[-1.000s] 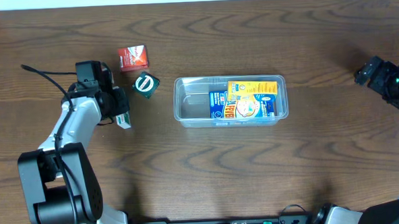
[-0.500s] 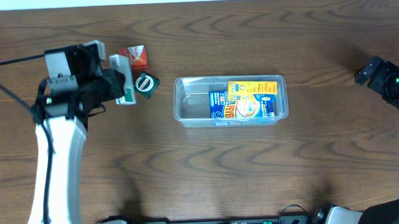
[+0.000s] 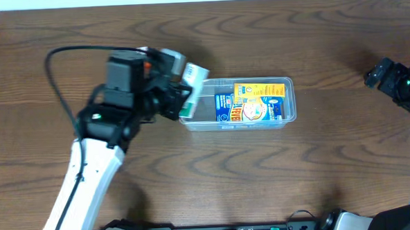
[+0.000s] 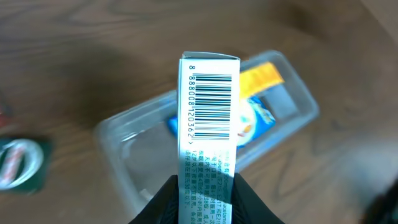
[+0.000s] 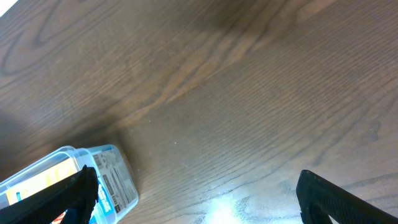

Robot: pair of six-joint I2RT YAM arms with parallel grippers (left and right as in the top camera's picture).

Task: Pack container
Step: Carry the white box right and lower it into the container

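Left tool point(image 4: 206, 202), box point(image 4: 208, 93) above wooden table point(image 3: 263, 175)

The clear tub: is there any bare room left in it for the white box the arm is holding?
Yes: under the white box, the tub's left end, between its wall and the blue packet, is bare. Its right part is crowded by that and the yellow packet. Outside, bare table lies before the tub and to its right.

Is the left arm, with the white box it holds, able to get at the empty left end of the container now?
Probably yes. The left gripper holds the white box by the bare left end of the container; the blue and yellow package lies further right, and nothing stands between.
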